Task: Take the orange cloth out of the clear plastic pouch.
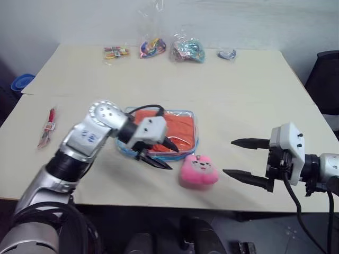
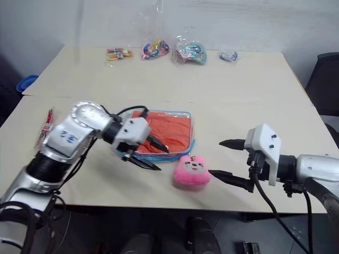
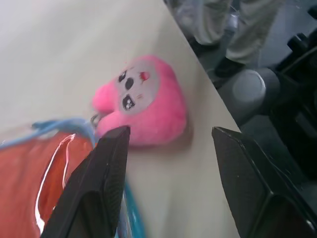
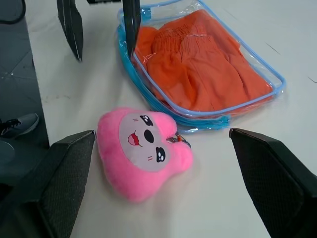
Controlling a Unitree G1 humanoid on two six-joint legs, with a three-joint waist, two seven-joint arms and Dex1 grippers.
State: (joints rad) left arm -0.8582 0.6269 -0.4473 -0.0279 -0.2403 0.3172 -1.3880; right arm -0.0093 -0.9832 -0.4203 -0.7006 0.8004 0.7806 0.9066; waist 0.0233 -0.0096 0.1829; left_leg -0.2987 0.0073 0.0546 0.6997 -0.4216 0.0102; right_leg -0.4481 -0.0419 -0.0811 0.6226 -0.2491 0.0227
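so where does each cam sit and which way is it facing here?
Left eye: on the head, facing forward and down over the table; both arms show, left pincer open at the clear plastic pouch.
Right eye: stereo twin, same scene; right pincer open beside the pink plush charm.
Left wrist: looks along its own two fingers at the charm and pouch corner.
Right wrist: looks along its fingers at charm, pouch and orange cloth; the left pincer shows too.
All four share charm and pouch.
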